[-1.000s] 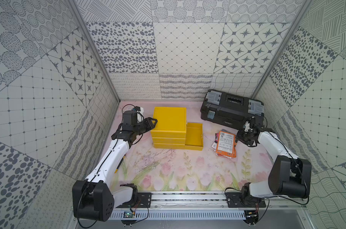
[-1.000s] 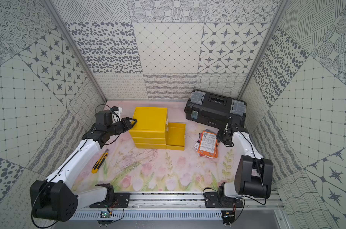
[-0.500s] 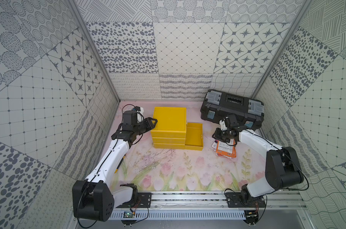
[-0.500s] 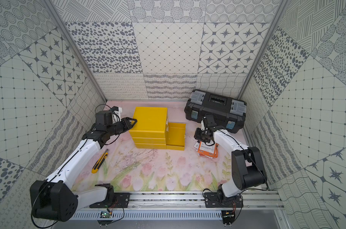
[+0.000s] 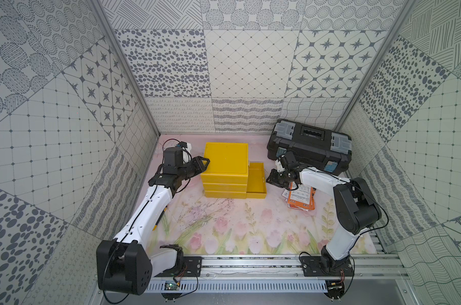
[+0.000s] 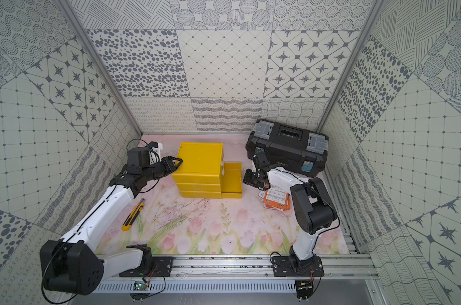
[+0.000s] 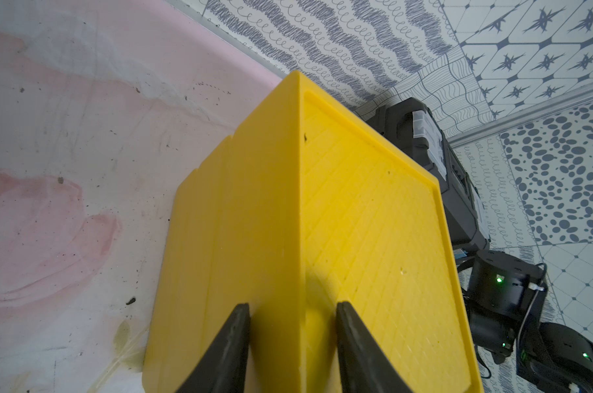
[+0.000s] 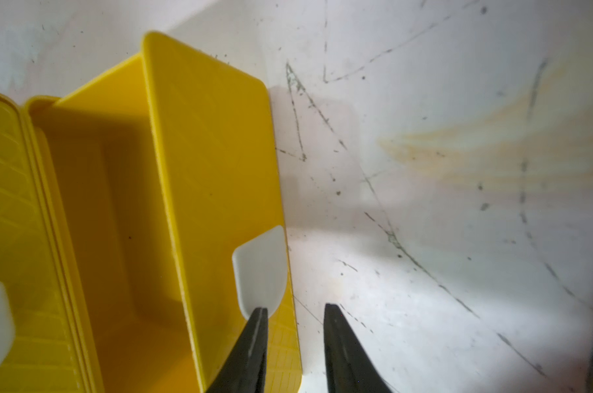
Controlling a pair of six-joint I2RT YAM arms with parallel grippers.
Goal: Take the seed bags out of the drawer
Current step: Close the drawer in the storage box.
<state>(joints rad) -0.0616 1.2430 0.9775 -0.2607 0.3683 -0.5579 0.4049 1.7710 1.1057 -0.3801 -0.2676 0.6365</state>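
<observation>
On the right of the desk point(image 5: 224, 227), in front of the black toolbox point(image 5: 311, 148), the seed bags point(image 5: 300, 196) lie in a loose, overlapping stack. An orange one with a white label is uppermost. Both top views show them outside the drawer point(image 5: 256, 179). That bottom drawer stands pulled out from the yellow cabinet point(image 5: 225, 158) toward the stack. In the right wrist view its inside seems to show only yellow walls and floor, though shadow covers part of it.

The right gripper point(image 5: 269, 179) hangs between drawer and bags, jaws apart and empty. One fingertip point(image 8: 259, 316) sits by the white handle tab point(image 8: 261, 268) on the drawer front.

The left gripper point(image 5: 203, 161) meets the cabinet's upper edge on the side away from the drawer. Its jaws are parted astride that edge, gripping nothing.

A yellow utility knife point(image 6: 133, 215) lies on the desk, well apart from the cabinet.
</observation>
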